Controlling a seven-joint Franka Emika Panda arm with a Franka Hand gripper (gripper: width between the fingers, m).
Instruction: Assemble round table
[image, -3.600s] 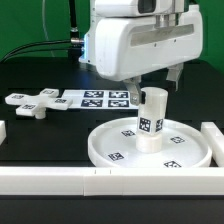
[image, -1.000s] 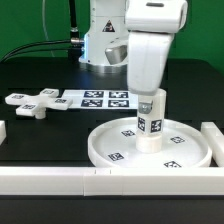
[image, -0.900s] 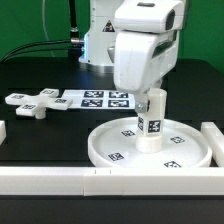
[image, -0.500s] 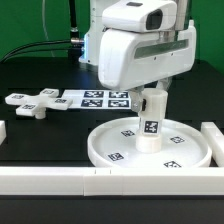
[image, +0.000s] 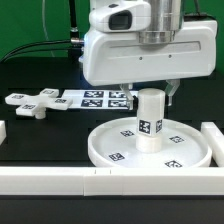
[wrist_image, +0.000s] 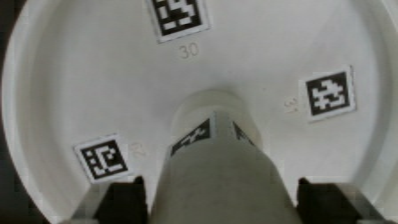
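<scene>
Wrist view: your claw (wrist_image: 217, 195) pinches the cylinder leg (wrist_image: 217, 140). It stands upright, centred on the disc (wrist_image: 80, 90).

Wrist (image: 148, 45) pointing straight down, jaws clamped on leg (image: 150, 122).

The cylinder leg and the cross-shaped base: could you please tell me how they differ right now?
The cylinder leg stands upright in the middle of the round disc; the cross-shaped base lies flat on the black table, beside the marker board. The claw grips the leg; nothing touches the base. Both are white plastic with black-and-white tags.
</scene>
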